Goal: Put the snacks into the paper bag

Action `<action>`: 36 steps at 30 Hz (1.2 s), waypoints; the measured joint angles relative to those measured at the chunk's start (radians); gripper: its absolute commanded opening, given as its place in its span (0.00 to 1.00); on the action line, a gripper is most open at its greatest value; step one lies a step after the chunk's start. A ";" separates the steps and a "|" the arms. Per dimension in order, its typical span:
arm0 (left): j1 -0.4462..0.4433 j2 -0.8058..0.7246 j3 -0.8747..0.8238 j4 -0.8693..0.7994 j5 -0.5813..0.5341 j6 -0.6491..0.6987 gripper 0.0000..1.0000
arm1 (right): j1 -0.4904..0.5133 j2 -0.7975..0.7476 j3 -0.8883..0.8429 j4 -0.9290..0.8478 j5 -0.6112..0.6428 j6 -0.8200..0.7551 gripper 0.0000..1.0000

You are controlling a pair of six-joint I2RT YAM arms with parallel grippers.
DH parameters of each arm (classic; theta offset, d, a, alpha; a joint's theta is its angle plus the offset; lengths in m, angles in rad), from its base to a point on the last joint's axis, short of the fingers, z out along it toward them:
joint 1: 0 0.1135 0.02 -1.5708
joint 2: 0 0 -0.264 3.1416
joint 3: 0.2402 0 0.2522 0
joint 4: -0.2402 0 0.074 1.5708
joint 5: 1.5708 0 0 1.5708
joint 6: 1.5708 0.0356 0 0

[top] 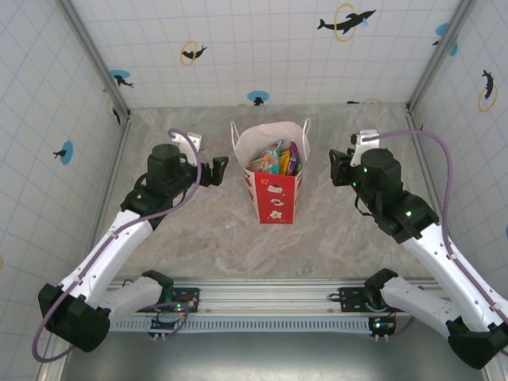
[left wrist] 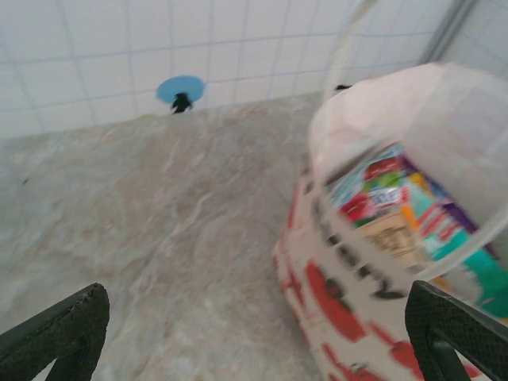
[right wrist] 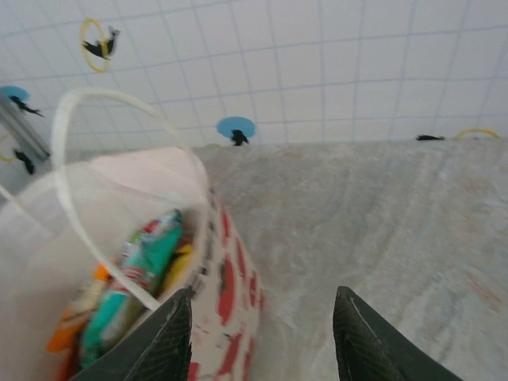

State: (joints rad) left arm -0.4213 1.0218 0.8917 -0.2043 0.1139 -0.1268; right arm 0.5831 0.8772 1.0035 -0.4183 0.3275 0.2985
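- The bag (top: 275, 190) stands upright at the middle of the bench (top: 198, 234), with its mouth open to the top.
- The snacks (top: 275, 160) are inside it: green, orange, red, teal and purple packets stand packed together, and their tops reach near the rim.
- I cannot count them exactly, because they cover each other.
- In the top view I find no loose packet on the bench around the bag, so I judge that the filling is done or very nearly done.
- One white cord handle (right wrist: 62, 159) arches over the mouth and is not caught on anything.
- The left tool (top: 220, 169) is at 9 o'clock of the bag, near it but not touching.
- Its fingers (left wrist: 67, 321) stand wide, at the two edges of the wrist view, and nothing is between them.
- The right tool (top: 335, 167) is at 3 o'clock of the bag, also near and apart from it.
- Its fingers (right wrist: 163, 341) stand about half apart and hold nothing; only the bag wall and bare bench show behind the gap.
- What is left, in my judgement: only to draw both arms away without knocking the bag over.
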 measured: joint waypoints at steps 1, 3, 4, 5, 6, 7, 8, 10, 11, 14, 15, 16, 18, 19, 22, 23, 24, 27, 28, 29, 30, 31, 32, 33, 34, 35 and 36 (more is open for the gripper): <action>0.022 -0.013 -0.029 0.006 -0.007 -0.010 0.98 | -0.015 -0.012 -0.023 0.003 -0.001 0.000 0.50; 0.068 -0.040 -0.105 0.035 -0.029 -0.036 0.97 | -0.056 -0.035 -0.082 0.010 -0.005 0.001 0.50; 0.086 -0.051 -0.139 0.053 -0.041 -0.046 0.97 | -0.077 -0.043 -0.113 0.019 -0.010 0.000 0.50; 0.106 -0.064 -0.182 0.072 -0.056 -0.060 0.97 | -0.101 -0.050 -0.147 0.031 -0.014 0.000 0.50; 0.123 -0.076 -0.224 0.095 -0.075 -0.069 0.98 | -0.124 -0.054 -0.182 0.044 -0.018 -0.001 0.51; 0.134 -0.084 -0.256 0.114 -0.092 -0.079 0.98 | -0.143 -0.058 -0.214 0.056 -0.023 -0.003 0.51; 0.143 -0.092 -0.291 0.138 -0.116 -0.087 0.98 | -0.163 -0.060 -0.248 0.071 -0.029 -0.006 0.52; 0.155 -0.103 -0.362 0.199 -0.175 -0.098 0.98 | -0.201 -0.061 -0.314 0.113 -0.043 -0.018 0.54; 0.159 -0.106 -0.400 0.237 -0.212 -0.104 0.97 | -0.219 -0.061 -0.347 0.139 -0.050 -0.023 0.54; 0.161 -0.106 -0.508 0.354 -0.319 -0.114 0.97 | -0.280 -0.060 -0.438 0.232 -0.078 -0.038 0.55; 0.161 -0.106 -0.550 0.402 -0.358 -0.114 0.98 | -0.300 -0.058 -0.467 0.266 -0.087 -0.042 0.57; 0.161 -0.105 -0.585 0.442 -0.388 -0.115 0.97 | -0.319 -0.055 -0.491 0.296 -0.094 -0.046 0.59; 0.161 -0.104 -0.669 0.532 -0.453 -0.130 0.98 | -0.359 -0.044 -0.546 0.371 -0.108 -0.054 0.63; 0.161 -0.102 -0.705 0.571 -0.480 -0.135 0.98 | -0.375 -0.036 -0.569 0.406 -0.115 -0.055 0.64; 0.161 -0.079 -0.802 0.681 -0.557 -0.140 0.98 | -0.418 -0.005 -0.646 0.510 -0.124 -0.061 0.69; 0.161 -0.063 -0.819 0.709 -0.579 -0.135 0.98 | -0.428 0.004 -0.672 0.542 -0.126 -0.062 0.73; 0.161 -0.041 -0.831 0.743 -0.602 -0.130 0.97 | -0.438 0.013 -0.699 0.581 -0.126 -0.065 0.99; 0.161 0.025 -0.839 0.835 -0.650 -0.101 0.98 | -0.454 0.045 -0.775 0.688 -0.128 -0.068 0.99; 0.161 0.042 -0.840 0.864 -0.662 -0.090 0.98 | -0.457 0.058 -0.794 0.721 -0.127 -0.070 0.99; 0.161 0.061 -0.841 0.902 -0.677 -0.078 0.97 | -0.460 0.073 -0.811 0.750 -0.127 -0.071 0.99; 0.161 0.081 -0.846 0.947 -0.690 -0.064 0.98 | -0.461 0.091 -0.825 0.777 -0.125 -0.073 0.99; 0.161 0.097 -0.850 0.980 -0.702 -0.055 0.98 | -0.462 0.106 -0.835 0.802 -0.122 -0.075 0.99; 0.161 0.116 -0.856 1.018 -0.712 -0.042 0.98 | -0.463 0.123 -0.845 0.828 -0.121 -0.077 0.99; 0.161 0.137 -0.862 1.054 -0.721 -0.029 0.98 | -0.463 0.138 -0.856 0.855 -0.117 -0.080 0.99; 0.161 0.155 -0.866 1.081 -0.728 -0.018 0.97 | -0.463 0.150 -0.866 0.880 -0.113 -0.082 0.99; 0.161 0.176 -0.872 1.113 -0.730 -0.003 0.98 | -0.463 0.159 -0.881 0.910 -0.106 -0.083 0.99; 0.161 0.197 -0.877 1.144 -0.733 0.012 0.98 | -0.464 0.168 -0.898 0.940 -0.097 -0.087 0.99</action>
State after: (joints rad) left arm -0.2607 1.2186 0.0147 0.9401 -0.6193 -0.1150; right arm 0.1192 1.0451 0.1059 0.5220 0.2310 0.2119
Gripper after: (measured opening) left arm 0.975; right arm 0.990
